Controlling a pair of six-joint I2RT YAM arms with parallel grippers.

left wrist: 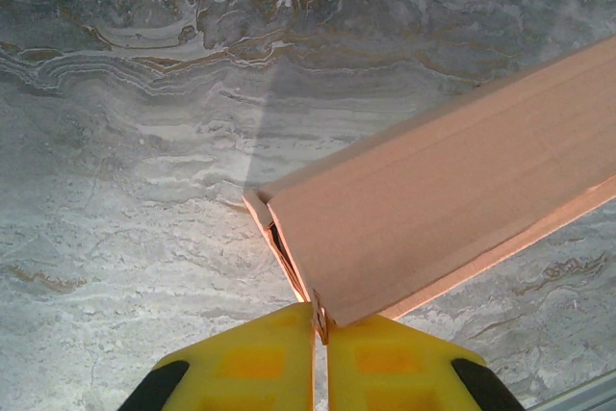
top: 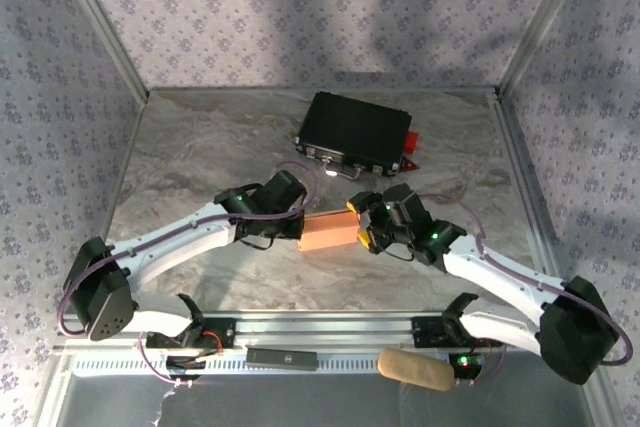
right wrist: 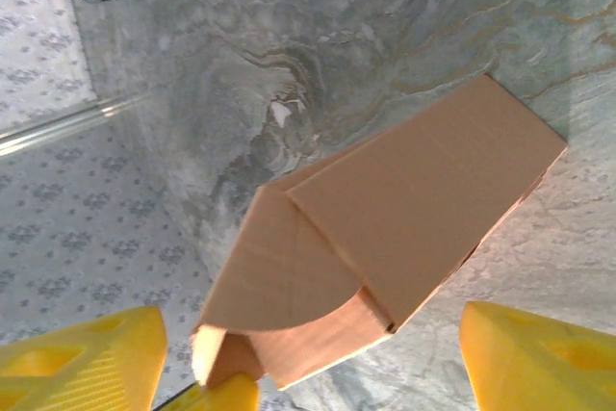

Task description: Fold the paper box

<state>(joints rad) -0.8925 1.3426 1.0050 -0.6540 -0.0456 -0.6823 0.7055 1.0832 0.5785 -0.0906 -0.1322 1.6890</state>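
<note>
Top external view: paper box (top: pixel 328 232) is mid-table, long axis 9 to 3 o'clock, between the two grippers. Whether it rests on the table (top: pixel 200 147) or hangs just off it, can't tell.

- left gripper (left wrist: pixel 320 320): pinched tight on a thin cardboard edge at the box's 9 o'clock end, pads almost together.
- right gripper (right wrist: pixel 308 363): jaws spread wide, straddling the 3 o'clock end. Nothing clamped. Can't tell whether a pad is brushing the flap.

Progress, my read:
- done: body is up as a rectangular sleeve, long panels squared. Right wrist view shows the rounded tuck flap bent over the end.
- left: that end isn't closed. The flap stands proud, a side flap sticks out loose and the mouth gapes underneath. It needs tucking in.
- 9 o'clock end: left wrist view shows a narrow slit at the corner, probably not fully seated either.
- call it past halfway, with closing the ends to go.

Surroundings: grey marbled table, glossy, with some glare. Black case (top: pixel 355 132) with metal latches lies at 12 to 1 o'clock of the box, well apart. Floral-patterned walls (top: pixel 300 7) on three sides, metal frame posts (top: pixel 100 17) at the corners.
</note>
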